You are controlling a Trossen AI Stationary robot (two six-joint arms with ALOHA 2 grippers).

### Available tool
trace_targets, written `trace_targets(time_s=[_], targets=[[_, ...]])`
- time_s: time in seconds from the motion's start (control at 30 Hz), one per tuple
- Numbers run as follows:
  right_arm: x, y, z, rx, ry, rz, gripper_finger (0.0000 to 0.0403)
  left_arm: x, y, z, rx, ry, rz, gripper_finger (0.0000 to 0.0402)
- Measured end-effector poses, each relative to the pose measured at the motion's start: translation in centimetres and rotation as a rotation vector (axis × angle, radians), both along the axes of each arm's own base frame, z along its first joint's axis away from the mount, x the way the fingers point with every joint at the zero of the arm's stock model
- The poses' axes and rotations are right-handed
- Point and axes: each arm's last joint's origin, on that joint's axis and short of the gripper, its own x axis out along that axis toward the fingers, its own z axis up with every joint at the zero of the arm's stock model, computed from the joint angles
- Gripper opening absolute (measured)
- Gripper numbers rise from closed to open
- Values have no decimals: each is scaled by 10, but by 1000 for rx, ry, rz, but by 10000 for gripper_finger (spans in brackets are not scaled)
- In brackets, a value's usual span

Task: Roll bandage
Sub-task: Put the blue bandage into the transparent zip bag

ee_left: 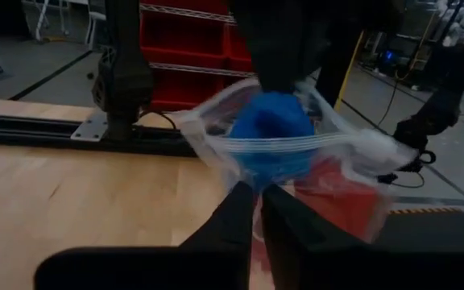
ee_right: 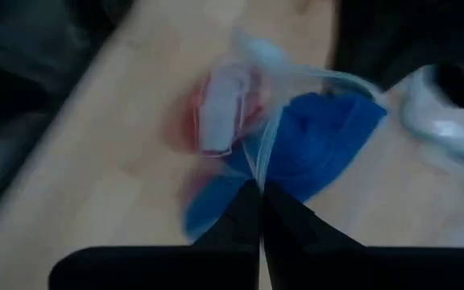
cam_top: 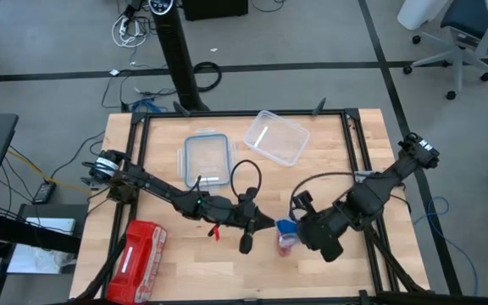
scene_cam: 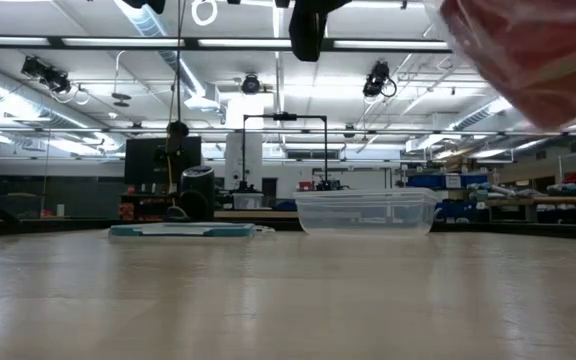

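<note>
Near the tabletop's (cam_top: 176,263) 6 o'clock edge, both grippers, left (ee_left: 258,192) and right (ee_right: 260,189), pinch a clear plastic bag (ee_left: 329,153) with clenched jaws, apparently spreading it around the bright blue fabric bandage (ee_left: 272,133).

Lab or workshop: red parts bins (ee_left: 192,48), ceiling strip lights (scene_cam: 388,43), office chair (cam_top: 464,34).

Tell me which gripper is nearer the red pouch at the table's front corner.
Left. The left gripper sits mid-table, just past the red pouch. The right gripper is farther off, beyond the left one, pinching the clear bag.
</note>
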Motion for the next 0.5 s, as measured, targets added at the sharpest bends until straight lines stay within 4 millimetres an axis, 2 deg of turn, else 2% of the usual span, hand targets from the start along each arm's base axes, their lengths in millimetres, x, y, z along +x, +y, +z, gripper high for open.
trace_targets(time_s=[0.07, 0.1, 0.17, 0.23, 0.27, 0.33, 0.37, 0.43, 0.5], targets=[[2, 0, 1, 99, 52, 81, 1, 0, 0, 0, -1, 0, -1, 20], [4, -2, 2, 80, 36, 76, 1, 0, 0, 0, 0, 1, -1, 17], [4, -6, 2, 30, 5, -28, 1, 0, 0, 0, 2, 2, -1, 11], [2, -5, 2, 155, 100, 64, 1, 0, 0, 0, 2, 1, -1, 7], [4, -5, 2, 157, 92, 95, 1, 0, 0, 0, 2, 1, -1, 5], [7, -11, 1, 18, 11, -32, 1, 0, 1, 0, 3, 1, 1, 2], [6, -12, 2, 20, 16, -85, 1, 0, 1, 0, 3, -1, 7, 2], [7, -11, 7, 170, 76, 8, 1, 0, 1, 0, 3, -3, 17, 1], [11, -9, 9, 118, -2, 13, 1, 0, 2, 1, 2, -10, 25, 1]])
